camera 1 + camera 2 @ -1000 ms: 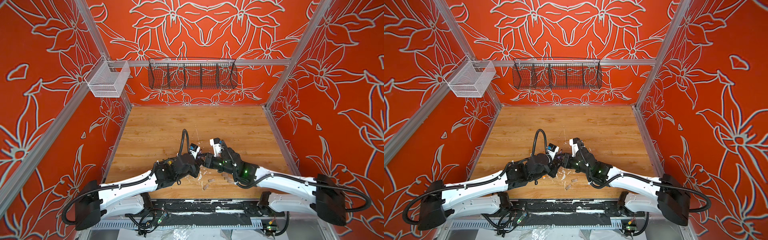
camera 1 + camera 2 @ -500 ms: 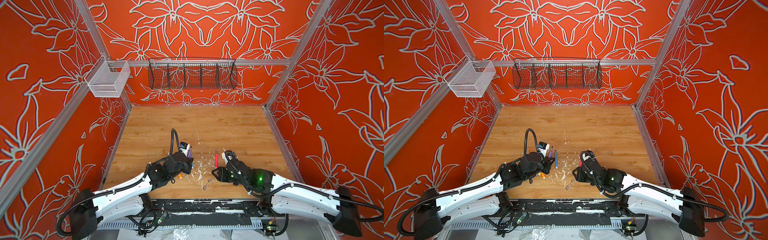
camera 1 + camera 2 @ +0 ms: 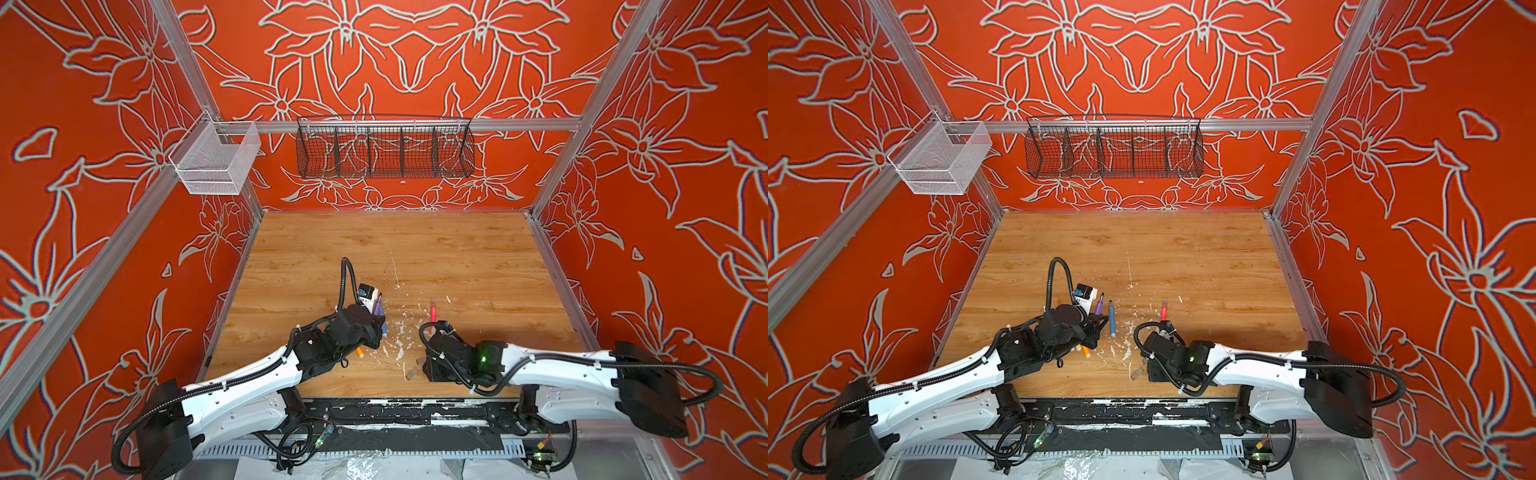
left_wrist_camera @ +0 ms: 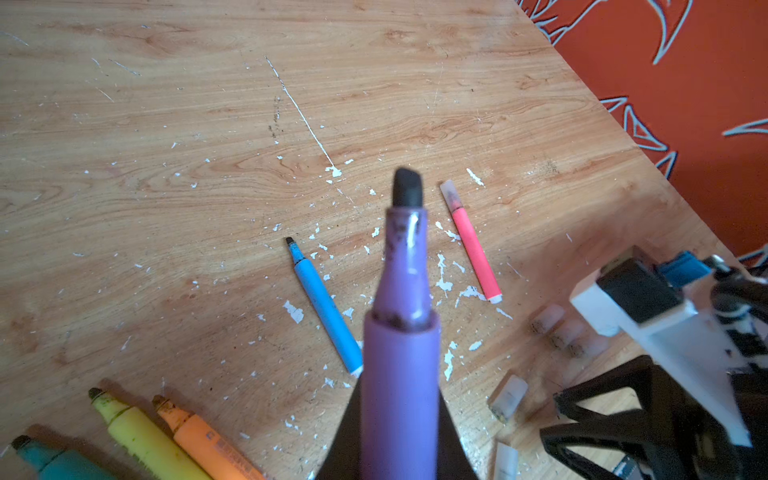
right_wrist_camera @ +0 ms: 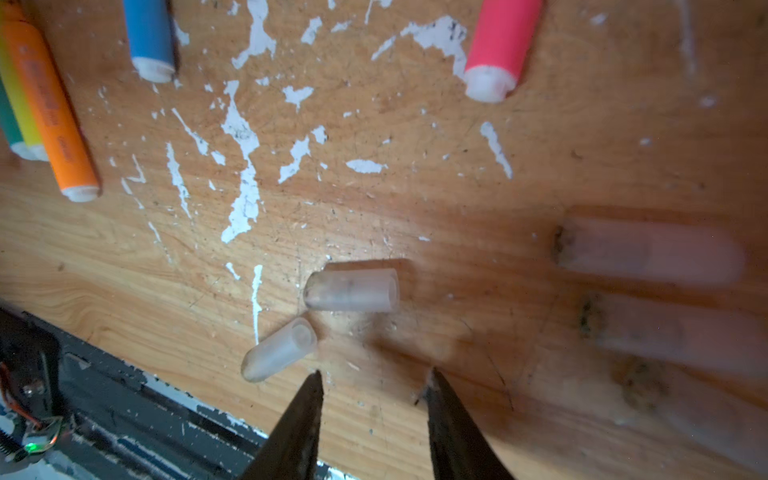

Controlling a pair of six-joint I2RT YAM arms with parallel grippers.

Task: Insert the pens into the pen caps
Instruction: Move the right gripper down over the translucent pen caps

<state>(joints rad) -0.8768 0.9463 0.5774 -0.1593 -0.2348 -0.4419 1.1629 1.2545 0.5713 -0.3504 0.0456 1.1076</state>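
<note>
My left gripper (image 4: 399,401) is shut on the purple pen (image 4: 401,291), whose bare dark tip points away from the wrist; both top views show that purple pen (image 3: 378,308) (image 3: 1099,305). On the wood lie the blue pen (image 4: 324,307), uncapped, and the pink pen (image 4: 473,245) with a cap on its tip. Orange (image 4: 208,440), yellow (image 4: 137,432) and green (image 4: 54,461) pens lie side by side. My right gripper (image 5: 374,376) is open, low over the table with nothing between its fingers, just short of two loose pen caps (image 5: 351,289) (image 5: 278,349). More caps (image 5: 648,251) show blurred beside it.
White paint flecks (image 4: 442,278) scatter over the wooden table (image 3: 395,249). The black front edge (image 5: 104,399) runs close behind the caps. A black wire basket (image 3: 384,151) and a white mesh basket (image 3: 214,164) hang on the walls.
The two grippers, together at the table's middle a second ago, have drawn apart. The pink pen now lies free on the wood. The right gripper has dropped back toward the front edge.
</note>
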